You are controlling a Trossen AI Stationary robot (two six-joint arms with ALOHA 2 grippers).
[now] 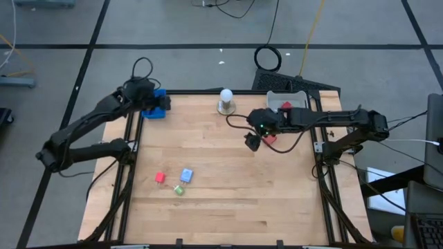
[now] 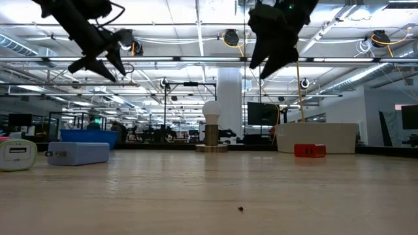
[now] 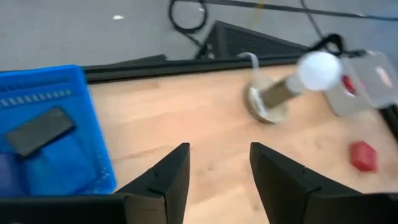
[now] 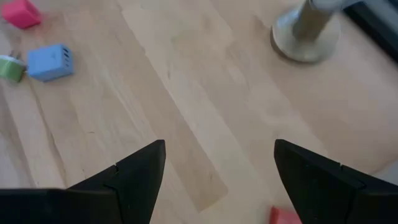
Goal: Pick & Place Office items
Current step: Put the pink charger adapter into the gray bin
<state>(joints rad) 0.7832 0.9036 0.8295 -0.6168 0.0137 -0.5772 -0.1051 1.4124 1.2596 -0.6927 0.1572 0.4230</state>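
My left gripper (image 1: 163, 104) is open and empty above the table's far left corner, beside the blue tray (image 1: 154, 111); a dark rectangular piece (image 3: 40, 129) lies in that tray. My right gripper (image 1: 252, 142) is open and empty, raised above the table right of centre. One red block (image 1: 269, 138) lies on the wood just beside it and shows at the edge of the right wrist view (image 4: 283, 216). Farther toward the near left lie a red block (image 4: 22, 12), a light-blue block (image 4: 50, 61) and a green bit (image 4: 9, 67), all flat on the table.
A white ball on a round base (image 1: 225, 100) stands at the far middle of the table. A grey tray (image 1: 287, 102) at the far right holds a red piece (image 1: 286, 106). Black frame rails run along the table's left and right edges.
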